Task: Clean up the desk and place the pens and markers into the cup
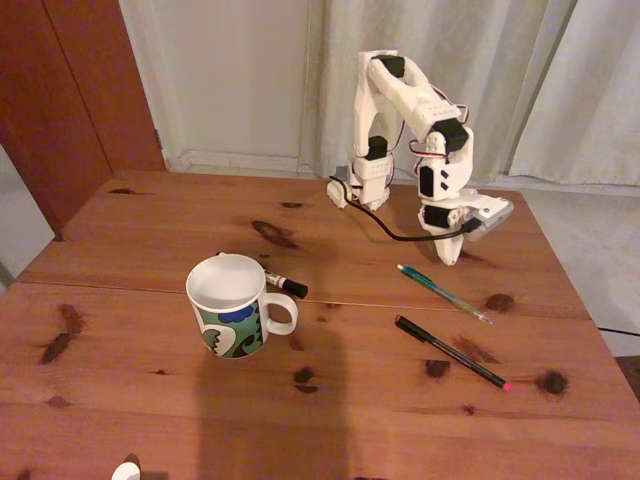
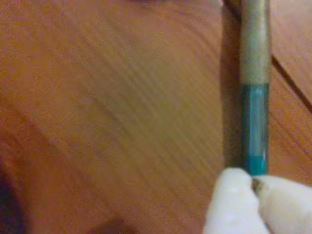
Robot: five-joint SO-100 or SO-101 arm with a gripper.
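On the reddish-brown desk (image 1: 150, 400) stands the white cup (image 1: 232, 305) with a green and blue swirl pattern, handle to the right. The black-capped marker (image 1: 286, 284) lies just behind the cup. Right of centre lie the teal-green pen (image 1: 445, 293) and, nearer the front, the black pen (image 1: 450, 353) with a pink-red tip. My gripper (image 1: 447, 255) points down just behind the teal pen, a little apart from it. In the wrist view the teal pen (image 2: 254, 122) runs down to my gripper (image 2: 256, 187), whose white fingertips (image 2: 231, 204) press together and hide the pen's lower end.
The white arm base (image 1: 372, 175) stands at the desk's back edge with a black cable (image 1: 385, 225) looping over the wood. A curtain and a wall close off the back. A small white object (image 1: 127, 470) sits at the front edge.
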